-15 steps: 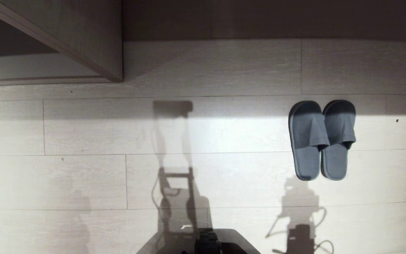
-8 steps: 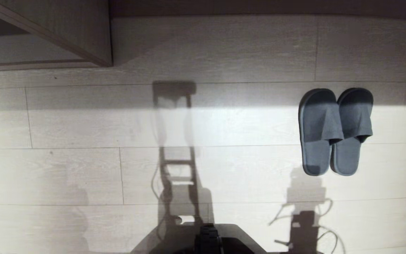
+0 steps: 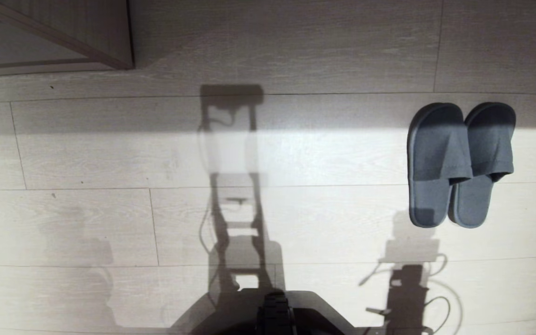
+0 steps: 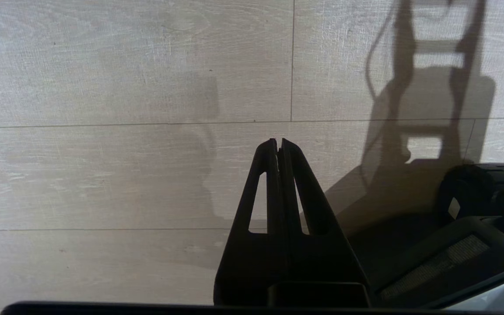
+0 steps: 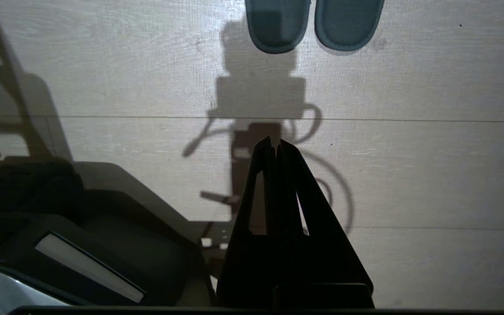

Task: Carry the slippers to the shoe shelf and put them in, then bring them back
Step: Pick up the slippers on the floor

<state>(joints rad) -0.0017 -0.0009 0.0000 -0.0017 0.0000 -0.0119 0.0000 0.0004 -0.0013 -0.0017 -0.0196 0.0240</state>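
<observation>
On my head feed I see the slippers [image 3: 461, 165] lying side by side on the pale wood-plank floor [image 3: 110, 223], off to the right and ahead of me. Their rounded toes point away from me and their open heels face the robot. The two touch along their inner edges, with the left one's upper lapping slightly over the right one. A band of bright light crosses the floor through their middles, while the toes sit in shade.

The shoe shelf [image 3: 49, 42] shows only as a corner at the far left of the head feed, well apart from the slippers: a beige board side, a pale base board and a thin dark edge.

Neither arm appears on the head feed; only the robot's dark base [image 3: 272, 316] shows at the near edge, with its shadow stretched across the planks.

On the left wrist feed, the left end effector [image 4: 278, 142] hangs above bare floor with its two fingers pressed together, holding nothing. On the right wrist feed, the right end effector [image 5: 274, 142] is likewise closed and empty, and the slippers' heel ends [image 5: 313, 22] lie on the floor beyond its tips, clearly apart from it.
</observation>
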